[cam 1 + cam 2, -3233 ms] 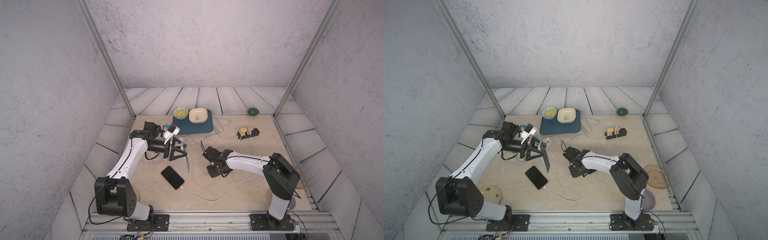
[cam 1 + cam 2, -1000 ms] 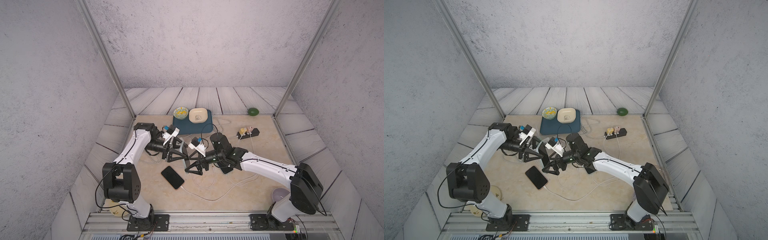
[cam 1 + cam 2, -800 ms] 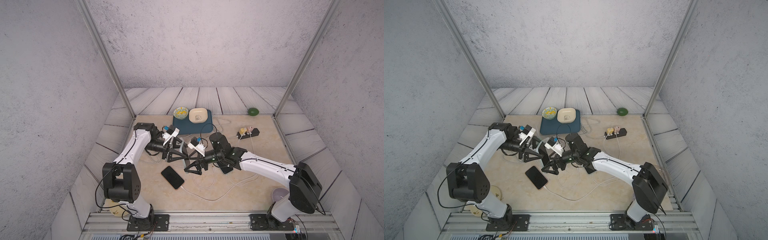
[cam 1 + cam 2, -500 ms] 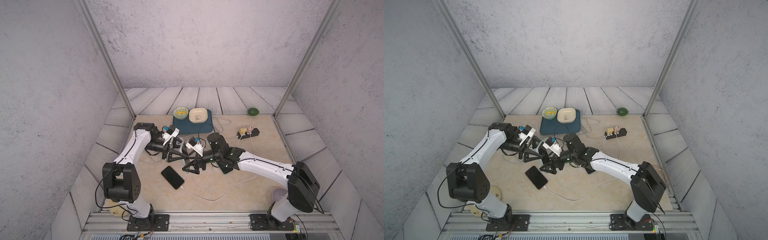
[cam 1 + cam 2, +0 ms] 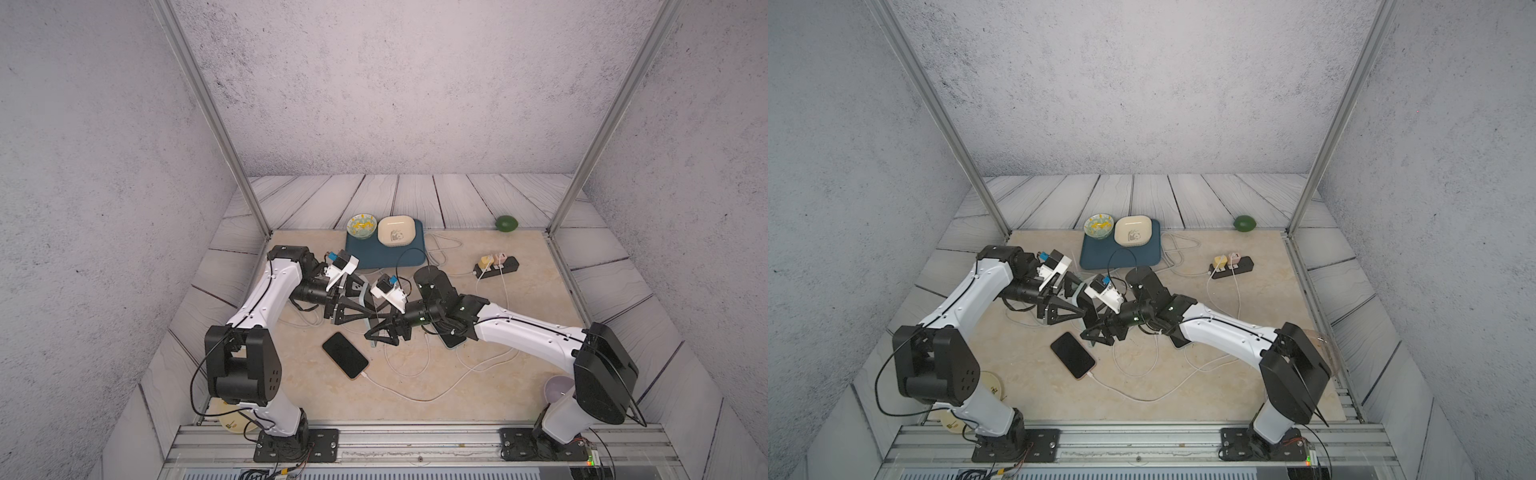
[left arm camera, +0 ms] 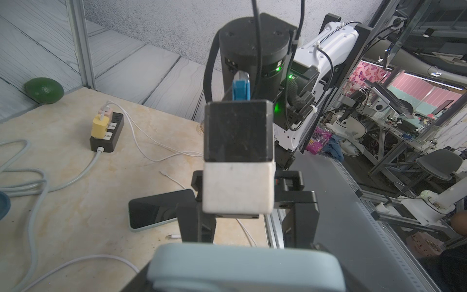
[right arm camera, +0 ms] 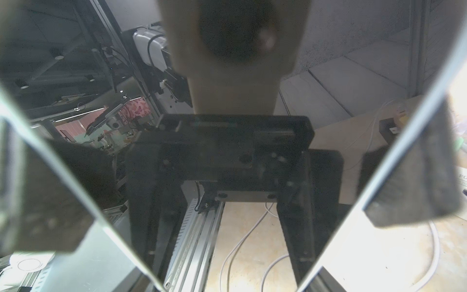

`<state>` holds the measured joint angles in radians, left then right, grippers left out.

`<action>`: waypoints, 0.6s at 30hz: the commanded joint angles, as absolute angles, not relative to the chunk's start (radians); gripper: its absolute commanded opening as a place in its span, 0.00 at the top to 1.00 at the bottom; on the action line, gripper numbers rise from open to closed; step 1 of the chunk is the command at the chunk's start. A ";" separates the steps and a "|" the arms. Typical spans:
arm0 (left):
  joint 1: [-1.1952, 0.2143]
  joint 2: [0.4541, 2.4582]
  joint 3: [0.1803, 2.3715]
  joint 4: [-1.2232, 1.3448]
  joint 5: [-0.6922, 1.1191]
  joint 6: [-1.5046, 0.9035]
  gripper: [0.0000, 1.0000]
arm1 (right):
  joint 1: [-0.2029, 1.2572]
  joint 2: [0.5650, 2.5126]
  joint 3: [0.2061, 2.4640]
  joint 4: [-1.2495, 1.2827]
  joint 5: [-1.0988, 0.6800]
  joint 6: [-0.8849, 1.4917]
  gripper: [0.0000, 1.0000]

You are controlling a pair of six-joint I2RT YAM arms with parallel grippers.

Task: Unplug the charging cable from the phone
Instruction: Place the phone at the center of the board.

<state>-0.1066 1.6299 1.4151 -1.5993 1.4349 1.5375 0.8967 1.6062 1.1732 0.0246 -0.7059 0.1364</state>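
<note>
Beige tabletop (image 5: 316, 399), mid-frame: left gripper (image 5: 365, 303) clenched on light-blue-cased phone (image 6: 242, 265); right gripper (image 5: 372, 337) has 2 fingers spread either side, grip unclear.

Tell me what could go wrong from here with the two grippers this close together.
The right gripper sits very close to the left gripper around the held phone; they could clash, or the phone could be squeezed loose. Loose white cables on the table near the right arm could snag.
</note>
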 commanded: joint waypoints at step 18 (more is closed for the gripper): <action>-0.080 1.608 1.396 -1.778 1.470 1.653 0.02 | 0.895 1.515 1.074 0.063 -0.733 0.141 0.55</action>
<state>-0.0940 1.6215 1.4078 -1.5993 1.4559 1.6135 0.9001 1.5833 1.0889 0.0254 -0.7193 0.1406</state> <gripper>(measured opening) 0.981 0.758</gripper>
